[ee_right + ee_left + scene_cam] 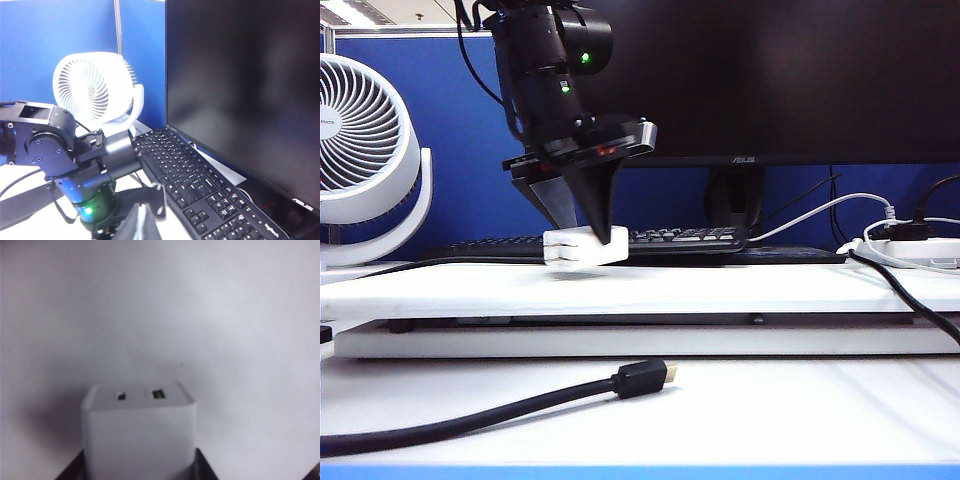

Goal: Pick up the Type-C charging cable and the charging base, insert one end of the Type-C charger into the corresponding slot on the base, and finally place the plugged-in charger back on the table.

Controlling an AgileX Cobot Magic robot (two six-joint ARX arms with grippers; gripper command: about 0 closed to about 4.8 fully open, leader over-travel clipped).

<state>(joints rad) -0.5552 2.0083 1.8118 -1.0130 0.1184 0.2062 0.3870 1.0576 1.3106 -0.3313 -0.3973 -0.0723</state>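
Observation:
My left gripper (592,230) points down and is shut on the charging base (582,250), a small white block held close over the raised shelf board (720,290) of the table (770,410); whether they touch I cannot tell. In the left wrist view the charging base (137,435) fills the gap of the left gripper (140,462), and its end face shows two slots. My right gripper (142,222) hangs off to the side, facing the left arm (75,165). Its fingers are shut, with nothing between them. The Type-C charging cable I cannot pick out for sure.
A thick black cable with a gold-tipped plug (640,380) lies on the front of the table. Behind the shelf board are a keyboard (690,238), a monitor (770,80) and a white fan (360,150). A power strip (920,250) with white cords (820,212) sits at the right.

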